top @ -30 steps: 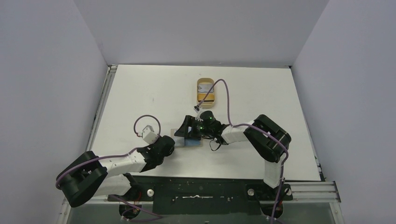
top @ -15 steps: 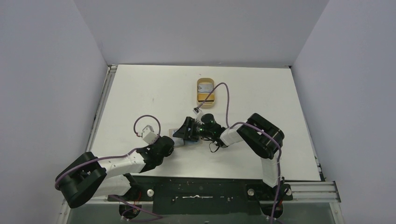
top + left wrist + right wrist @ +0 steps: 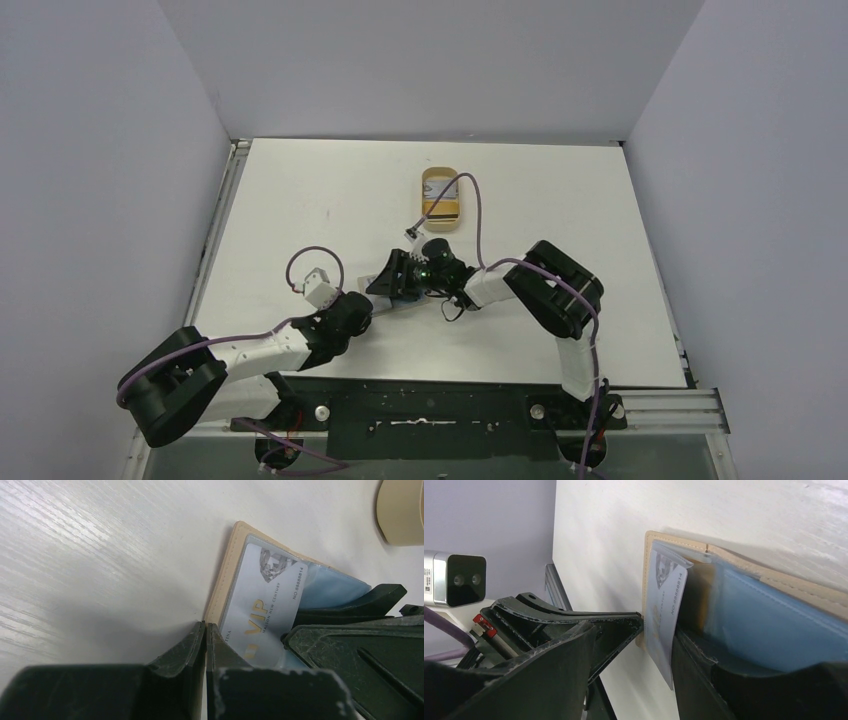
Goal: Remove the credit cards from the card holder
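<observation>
The card holder (image 3: 224,587) lies open on the table, tan with a light blue lining (image 3: 769,625); in the top view it is almost hidden under the two grippers. A silvery light blue credit card (image 3: 265,605) marked VIP sticks partly out of its clear pocket and also shows in the right wrist view (image 3: 665,605). My left gripper (image 3: 206,626) is shut on the holder's tan edge, seen from above in the top view (image 3: 365,304). My right gripper (image 3: 634,632) is open, with the card's free end between its fingers, against the right finger (image 3: 704,680). It sits over the holder (image 3: 393,280).
An oval tan dish (image 3: 440,196) with something lying in it stands behind the grippers, and its rim shows in the left wrist view (image 3: 402,510). A metal rail (image 3: 222,215) runs along the table's left edge. The right arm's purple cable (image 3: 478,215) loops over the dish.
My right gripper has moved left and a little back towards the left gripper, now covering the holder. The left arm has hardly moved.
</observation>
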`<action>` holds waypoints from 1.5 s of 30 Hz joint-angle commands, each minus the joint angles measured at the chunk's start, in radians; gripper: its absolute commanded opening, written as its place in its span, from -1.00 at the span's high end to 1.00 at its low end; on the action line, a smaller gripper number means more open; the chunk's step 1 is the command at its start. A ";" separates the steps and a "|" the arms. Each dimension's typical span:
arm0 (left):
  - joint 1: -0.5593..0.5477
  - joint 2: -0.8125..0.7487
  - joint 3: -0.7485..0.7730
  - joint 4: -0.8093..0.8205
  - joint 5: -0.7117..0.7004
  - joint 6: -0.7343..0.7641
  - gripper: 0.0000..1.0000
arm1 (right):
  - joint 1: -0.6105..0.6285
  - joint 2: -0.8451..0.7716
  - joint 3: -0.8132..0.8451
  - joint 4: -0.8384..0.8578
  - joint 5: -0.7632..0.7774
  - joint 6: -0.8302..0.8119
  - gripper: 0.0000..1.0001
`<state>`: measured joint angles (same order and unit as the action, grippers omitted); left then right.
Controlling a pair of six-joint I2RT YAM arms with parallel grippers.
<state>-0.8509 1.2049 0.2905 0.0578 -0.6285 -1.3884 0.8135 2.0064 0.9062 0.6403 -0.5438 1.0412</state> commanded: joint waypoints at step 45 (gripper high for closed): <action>0.010 0.010 0.021 0.017 0.031 0.030 1.00 | -0.089 -0.131 -0.097 -0.093 -0.058 -0.069 0.06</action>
<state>-0.8482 1.2068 0.2909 0.0666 -0.6033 -1.3758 0.7387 1.9202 0.8337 0.5156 -0.5999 1.0080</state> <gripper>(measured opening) 0.007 0.512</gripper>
